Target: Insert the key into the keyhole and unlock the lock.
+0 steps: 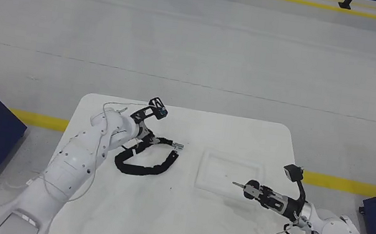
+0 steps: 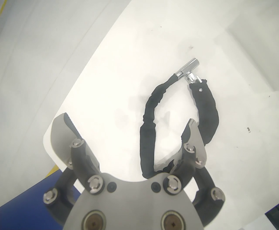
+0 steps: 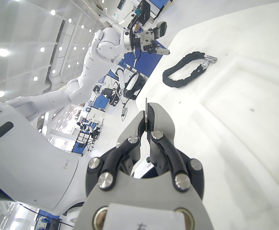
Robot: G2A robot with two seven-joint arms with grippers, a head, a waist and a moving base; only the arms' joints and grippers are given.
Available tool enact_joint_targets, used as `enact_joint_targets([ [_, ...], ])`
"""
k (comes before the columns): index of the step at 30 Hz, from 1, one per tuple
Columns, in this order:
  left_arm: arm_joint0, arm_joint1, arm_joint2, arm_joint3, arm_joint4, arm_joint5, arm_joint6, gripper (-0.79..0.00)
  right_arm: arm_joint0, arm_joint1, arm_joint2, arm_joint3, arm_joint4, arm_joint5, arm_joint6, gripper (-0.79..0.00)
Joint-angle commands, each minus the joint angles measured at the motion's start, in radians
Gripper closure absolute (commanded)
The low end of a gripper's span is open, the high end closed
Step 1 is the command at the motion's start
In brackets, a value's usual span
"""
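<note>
A black fabric-sleeved chain lock [image 1: 144, 164] lies in a loop on the white table [image 1: 173, 223], its silver lock cylinder [image 1: 178, 146] pointing toward the table's middle. In the left wrist view the lock [image 2: 209, 109] runs between and under the fingers, and the cylinder [image 2: 188, 68] lies beyond them. My left gripper [image 2: 127, 119] hangs open well above the loop's back-left part. My right gripper [image 3: 146, 117] is shut on a thin metal key [image 3: 145, 111], held edge-on above the table's right part [image 1: 244, 188], well apart from the lock [image 3: 181, 71].
A shallow white tray [image 1: 228, 167] is recessed in the table between the lock and my right gripper. Blue panels stand beside the table on both sides. The table's rounded edge runs close behind the left gripper.
</note>
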State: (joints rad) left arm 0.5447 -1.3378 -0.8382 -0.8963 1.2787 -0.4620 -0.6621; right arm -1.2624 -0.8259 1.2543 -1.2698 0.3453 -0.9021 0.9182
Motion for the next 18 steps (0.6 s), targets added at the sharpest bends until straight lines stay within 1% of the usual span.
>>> enact_joint_targets([
  [1, -0.030, -0.022, 0.034, 0.070, -0.019, -0.020, 0.020, -0.785, 0.000, 0.000, 0.000, 0.000, 0.000, 0.000, 0.000, 0.000],
  [5, -0.077, -0.064, 0.085, 0.187, -0.069, -0.069, 0.055, -0.785, 0.000, 0.000, 0.000, 0.000, 0.000, 0.000, 0.000, 0.000],
  [7, -0.093, -0.084, 0.102, 0.243, -0.109, -0.113, 0.072, -0.785, 0.000, 0.000, 0.000, 0.000, 0.000, 0.000, 0.000, 0.000],
  [8, -0.103, -0.092, 0.110, 0.269, -0.102, -0.085, 0.071, -0.785, 0.000, 0.000, 0.000, 0.000, 0.000, 0.000, 0.000, 0.000],
  [18, -0.103, -0.092, 0.110, 0.269, -0.102, -0.085, 0.071, -0.785, 0.000, 0.000, 0.000, 0.000, 0.000, 0.000, 0.000, 0.000],
])
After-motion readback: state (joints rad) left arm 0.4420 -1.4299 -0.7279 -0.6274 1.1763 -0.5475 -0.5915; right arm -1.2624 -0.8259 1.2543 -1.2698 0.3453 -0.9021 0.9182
